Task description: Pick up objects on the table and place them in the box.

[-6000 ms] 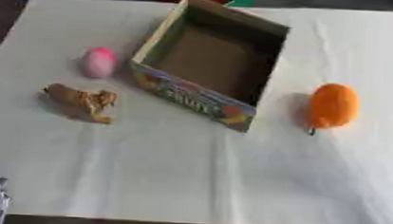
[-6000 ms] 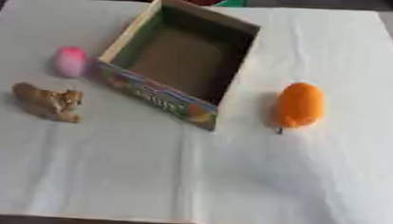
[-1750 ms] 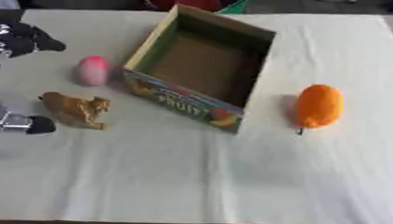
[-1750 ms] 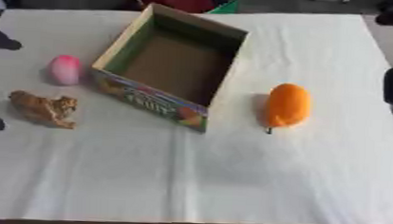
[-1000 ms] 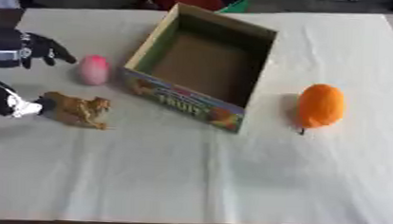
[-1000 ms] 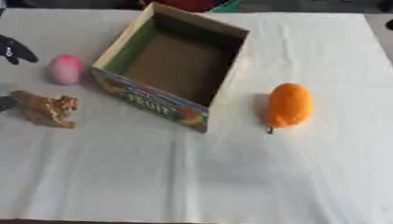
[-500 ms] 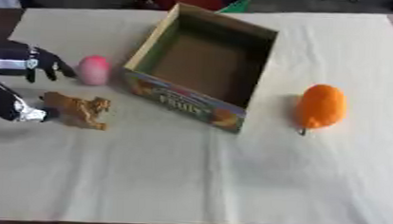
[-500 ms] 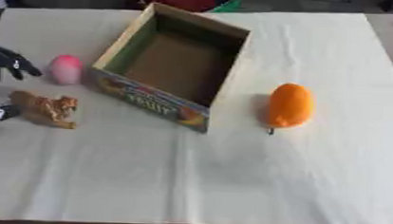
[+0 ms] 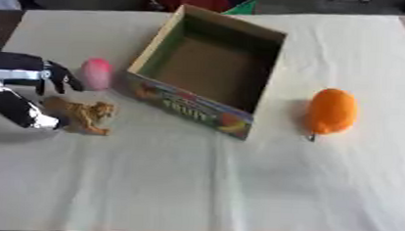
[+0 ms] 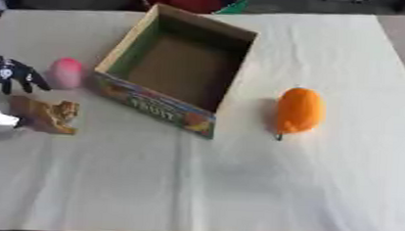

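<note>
A bench (image 9: 237, 187) under a pale cloth carries an open cardboard box (image 9: 210, 69) with a printed front, set askew. Left of the box lies a pink egg-shaped thing (image 9: 95, 73), with a brown toy animal (image 9: 84, 115) nearer the front. An orange fruit (image 9: 329, 111) lies right of the box, apart from it.

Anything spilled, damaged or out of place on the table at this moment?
Nothing stands out. The box stands upright and open, set at an angle to the table edge, with nothing in it. The pink egg-shaped object, the brown animal toy and the orange fruit lie apart on the cloth. The left hand is beside the pink object.
</note>
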You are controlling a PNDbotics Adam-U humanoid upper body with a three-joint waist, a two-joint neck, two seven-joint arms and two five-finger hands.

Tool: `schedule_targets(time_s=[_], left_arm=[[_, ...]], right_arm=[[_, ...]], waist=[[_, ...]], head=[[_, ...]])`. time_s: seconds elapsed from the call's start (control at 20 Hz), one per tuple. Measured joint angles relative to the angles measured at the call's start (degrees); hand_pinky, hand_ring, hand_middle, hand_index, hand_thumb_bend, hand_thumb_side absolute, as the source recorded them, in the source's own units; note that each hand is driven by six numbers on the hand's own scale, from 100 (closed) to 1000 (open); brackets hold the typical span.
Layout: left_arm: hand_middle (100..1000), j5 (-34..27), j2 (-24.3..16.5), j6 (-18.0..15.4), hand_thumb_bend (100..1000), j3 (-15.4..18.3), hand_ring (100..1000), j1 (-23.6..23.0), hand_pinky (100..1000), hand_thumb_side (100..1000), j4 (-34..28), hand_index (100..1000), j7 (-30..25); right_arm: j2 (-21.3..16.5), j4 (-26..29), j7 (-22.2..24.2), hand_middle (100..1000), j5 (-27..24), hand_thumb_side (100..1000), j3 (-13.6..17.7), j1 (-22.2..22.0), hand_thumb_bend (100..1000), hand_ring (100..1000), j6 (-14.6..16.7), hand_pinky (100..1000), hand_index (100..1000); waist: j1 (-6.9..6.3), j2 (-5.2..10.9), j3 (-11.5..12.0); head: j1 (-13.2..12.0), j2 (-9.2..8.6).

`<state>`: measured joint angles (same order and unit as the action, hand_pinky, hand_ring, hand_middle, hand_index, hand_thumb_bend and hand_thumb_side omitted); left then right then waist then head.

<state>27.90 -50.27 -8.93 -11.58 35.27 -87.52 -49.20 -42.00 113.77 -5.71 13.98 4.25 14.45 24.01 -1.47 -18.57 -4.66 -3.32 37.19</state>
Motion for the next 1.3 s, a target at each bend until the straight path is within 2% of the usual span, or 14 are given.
schedule_targets(time_s=[0.6,1.0,1.3], left_arm=[[823,3.0,1.4,-0.5,271,-1.2,801,0.0,644,477,2.4,892,-0.5],[728,5.6,2.2,-0.7,110,-1.7,749,0.4,605,430,3.8,786,1.1],[604,7.4,3.0,0.2,100,-1.7,656,0.6,543,440,4.7,683,4.6]], right_arm=[[0.6,0.0,0.0,676,-0.5,812,0.3,0.2,100,1000,-0.5,750,839],[1.2,0.0,0.3,668,-0.6,822,0.3,0.2,100,1000,-0.8,750,838],[1.6,0.0,0.6,666,-1.0,826,0.4,0.2,100,1000,-1.1,750,837]], waist=[[0.00,-0.55,-0.3],[0.03,-0.86,-0.5],[0.05,-1.00,-0.6]], head=[[-0.4,-0.02],[-0.6,-0.05],[-0.8,-0.34]])
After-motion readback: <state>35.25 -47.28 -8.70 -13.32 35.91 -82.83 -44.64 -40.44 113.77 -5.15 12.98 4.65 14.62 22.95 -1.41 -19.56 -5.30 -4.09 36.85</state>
